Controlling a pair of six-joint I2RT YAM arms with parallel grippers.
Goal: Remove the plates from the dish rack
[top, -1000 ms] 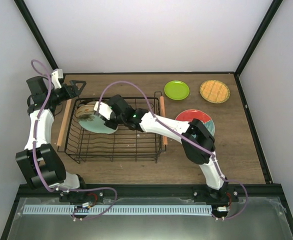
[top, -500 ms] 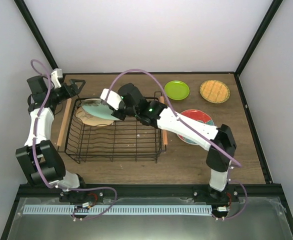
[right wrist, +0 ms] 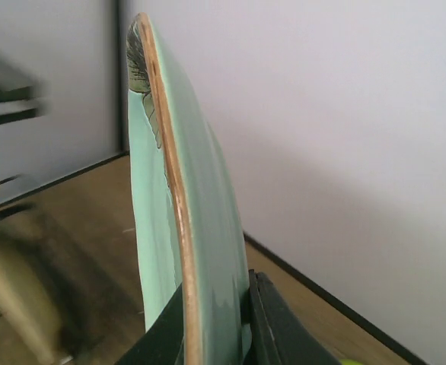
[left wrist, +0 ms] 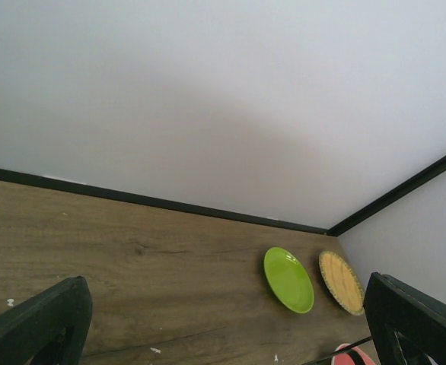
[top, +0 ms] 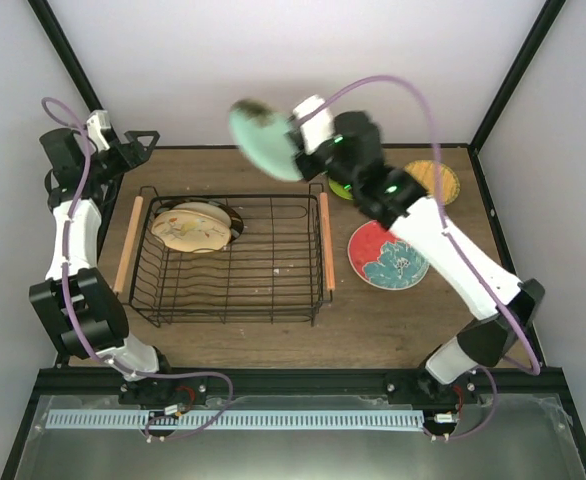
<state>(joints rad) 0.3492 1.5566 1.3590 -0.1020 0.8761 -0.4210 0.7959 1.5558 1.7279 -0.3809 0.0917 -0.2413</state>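
My right gripper (top: 295,140) is shut on the rim of the pale teal plate (top: 261,140), holding it on edge high over the back of the table. In the right wrist view the plate (right wrist: 179,220) stands upright between the black fingers (right wrist: 272,327). The black wire dish rack (top: 273,290) holds a beige plate (top: 191,227) leaning at its back left, with a dark rim (top: 236,222) showing behind it. The red plate with a teal flower (top: 388,255) lies flat to the right of the rack. My left gripper (top: 139,145) hovers open at the back left corner, holding nothing.
A lime-green plate (left wrist: 288,279) and an orange gridded plate (left wrist: 341,281) lie near the back wall; from above, my right arm hides most of the green one. The rack has wooden handles (top: 325,240) on its left and right sides. Black frame posts mark the corners.
My right arm has lifted the pale teal plate out of the rack and swung it up and to the right. My left gripper has drawn back slightly toward the back left corner.
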